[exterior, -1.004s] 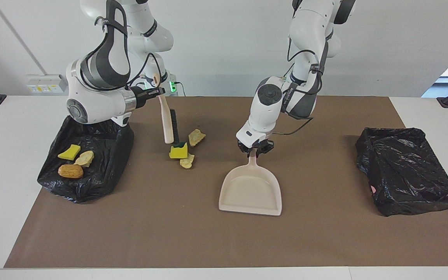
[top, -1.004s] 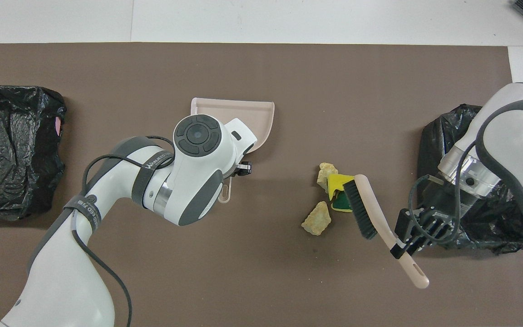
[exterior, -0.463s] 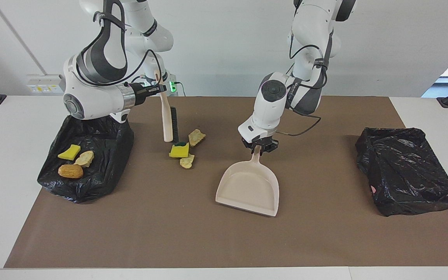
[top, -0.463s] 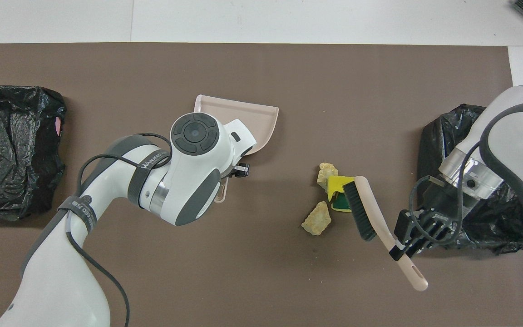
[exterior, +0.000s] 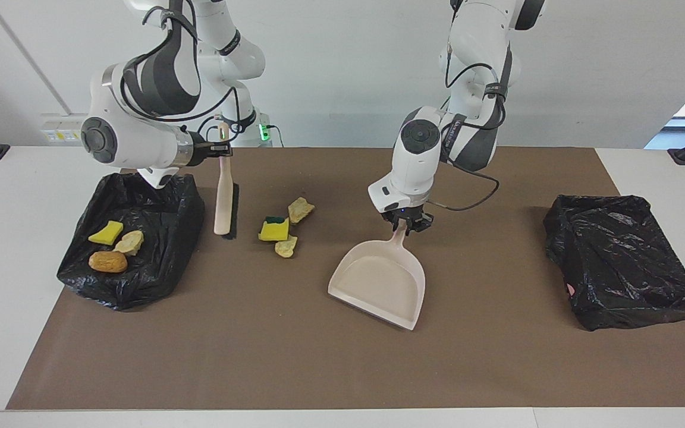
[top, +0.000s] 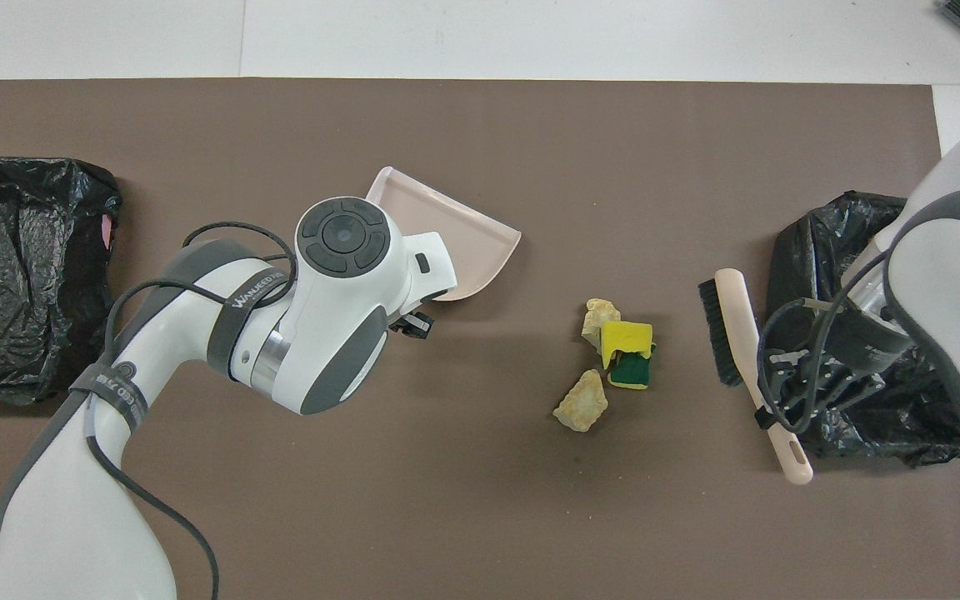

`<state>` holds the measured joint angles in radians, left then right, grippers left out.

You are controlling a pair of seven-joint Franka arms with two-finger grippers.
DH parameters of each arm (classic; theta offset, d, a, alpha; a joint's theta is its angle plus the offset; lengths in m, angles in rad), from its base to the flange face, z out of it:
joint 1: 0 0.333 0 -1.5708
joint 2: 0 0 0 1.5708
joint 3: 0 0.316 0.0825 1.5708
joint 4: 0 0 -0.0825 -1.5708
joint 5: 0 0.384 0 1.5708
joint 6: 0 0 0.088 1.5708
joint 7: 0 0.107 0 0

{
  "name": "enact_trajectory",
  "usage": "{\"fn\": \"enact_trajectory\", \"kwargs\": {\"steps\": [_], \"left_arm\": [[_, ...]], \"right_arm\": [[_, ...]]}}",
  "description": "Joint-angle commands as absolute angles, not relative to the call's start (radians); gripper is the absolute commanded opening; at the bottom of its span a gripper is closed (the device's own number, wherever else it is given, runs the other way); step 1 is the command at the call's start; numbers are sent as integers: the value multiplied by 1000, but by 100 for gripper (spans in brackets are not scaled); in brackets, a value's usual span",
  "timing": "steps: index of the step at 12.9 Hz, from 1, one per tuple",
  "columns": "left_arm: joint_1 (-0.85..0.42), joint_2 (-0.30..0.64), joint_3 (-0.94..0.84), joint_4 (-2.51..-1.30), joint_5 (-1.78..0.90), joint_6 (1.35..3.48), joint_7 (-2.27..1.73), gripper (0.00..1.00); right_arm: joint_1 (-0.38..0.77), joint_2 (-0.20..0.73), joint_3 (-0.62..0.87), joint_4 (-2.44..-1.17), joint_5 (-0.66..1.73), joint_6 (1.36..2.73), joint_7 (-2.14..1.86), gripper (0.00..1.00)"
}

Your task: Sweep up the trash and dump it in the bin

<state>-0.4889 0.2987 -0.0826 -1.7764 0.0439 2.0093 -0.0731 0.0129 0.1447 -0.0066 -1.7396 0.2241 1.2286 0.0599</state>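
1. Now gripping tools at both ends — left gripper [exterior: 405,224] clamped on the handle of the beige dustpan [exterior: 378,284], right gripper [exterior: 214,150] closed tight on the handle of the black-bristled brush [exterior: 225,199].
2. Loose on the brown mat [exterior: 319,368]: a yellow-and-green sponge piece [exterior: 274,229] and two pale crusty chunks [exterior: 300,208], [exterior: 286,246], lying between brush and dustpan, well apart from the pan's mouth.
3. Likely trouble: pan turned askew and apparently tipped, with its lip possibly off the surface — scraps could slide under or past it. Light sponge may tumble or bounce off the bristles instead of travelling straight.
4. Further risk: a long sweep to cover, so the three pieces may scatter sideways.
5. Black-lined bin [exterior: 131,249] at the right arm's end: already holding a yellow sponge piece [exterior: 106,232], a pale chunk [exterior: 129,241] and a golden-brown roll [exterior: 107,261].
6. Second black-lined bin [exterior: 622,258] at the left arm's end: no scraps visible inside.
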Motion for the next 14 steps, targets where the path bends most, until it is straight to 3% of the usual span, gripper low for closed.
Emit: {"fn": "enact_trajectory", "kwargs": {"steps": [1, 4, 6, 11, 14], "left_arm": [[-486, 279, -81, -1781, 64, 1993, -51, 0], [-483, 278, -80, -1787, 64, 1985, 41, 0], [-483, 273, -80, -1787, 64, 1961, 95, 0], [-456, 267, -80, -1804, 74, 1948, 221, 0], [-454, 249, -80, -1831, 175, 1947, 409, 0]], "right_arm": [[72, 31, 3, -1931, 77, 1386, 58, 0], [132, -83, 2, -2123, 20, 1520, 64, 0], [149, -107, 2, -2189, 21, 1549, 69, 0], [124, -126, 2, -2267, 20, 1635, 77, 0], [132, -138, 2, -2281, 50, 1618, 116, 0]]}}
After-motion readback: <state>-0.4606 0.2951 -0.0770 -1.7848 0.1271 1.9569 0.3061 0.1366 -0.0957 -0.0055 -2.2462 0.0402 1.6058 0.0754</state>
